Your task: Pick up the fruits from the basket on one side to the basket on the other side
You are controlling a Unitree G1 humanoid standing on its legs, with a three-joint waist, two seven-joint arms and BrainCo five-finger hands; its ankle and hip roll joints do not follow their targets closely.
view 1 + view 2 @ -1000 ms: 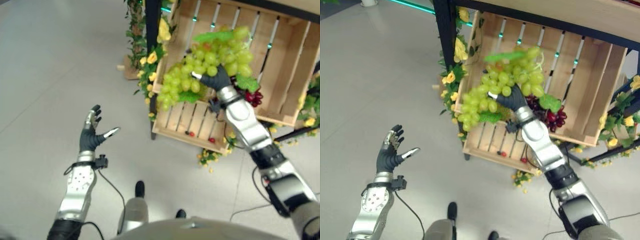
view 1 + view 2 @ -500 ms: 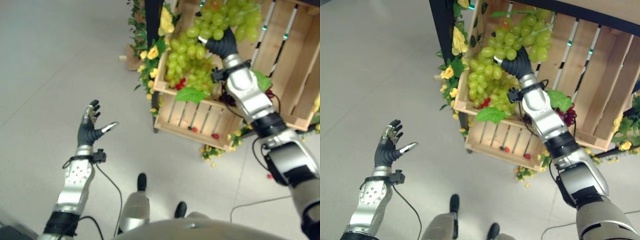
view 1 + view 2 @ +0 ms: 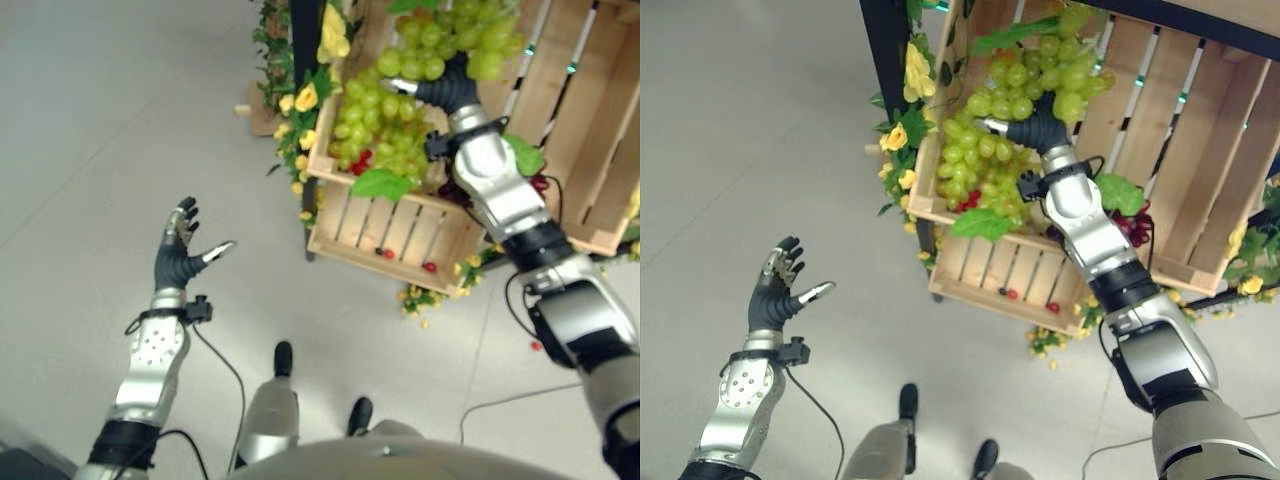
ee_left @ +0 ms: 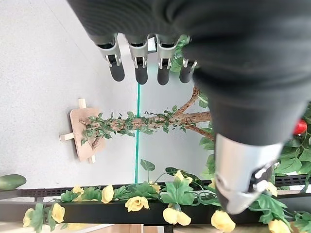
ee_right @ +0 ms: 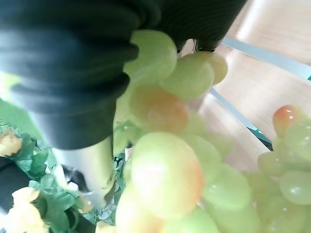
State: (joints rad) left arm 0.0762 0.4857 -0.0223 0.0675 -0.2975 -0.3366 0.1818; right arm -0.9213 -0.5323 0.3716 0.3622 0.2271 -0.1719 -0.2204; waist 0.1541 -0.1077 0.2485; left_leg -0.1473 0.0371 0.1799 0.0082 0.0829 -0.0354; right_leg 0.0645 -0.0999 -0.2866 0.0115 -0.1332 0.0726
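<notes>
A big bunch of green grapes [image 3: 385, 95] with green leaves hangs over the left end of a slatted wooden crate [image 3: 380, 235]. My right hand [image 3: 447, 92] is in the bunch and opening; its wrist view has grapes [image 5: 167, 174] pressed close against the palm. Dark red grapes [image 3: 1130, 228] lie in the crate beside my forearm. My left hand [image 3: 178, 262] hovers over the grey floor at the lower left, fingers spread and empty [image 4: 141, 68].
The crate sits on a black frame [image 3: 885, 60] trimmed with yellow flowers [image 3: 305, 100] and vines. A few small red fruits [image 3: 430, 267] lie on the slats of a lower crate in front. Open grey floor [image 3: 110, 120] spreads to the left.
My right hand has carried the green grapes up and back over the crate's left end. The camera has shifted. The left hand has stayed put.
</notes>
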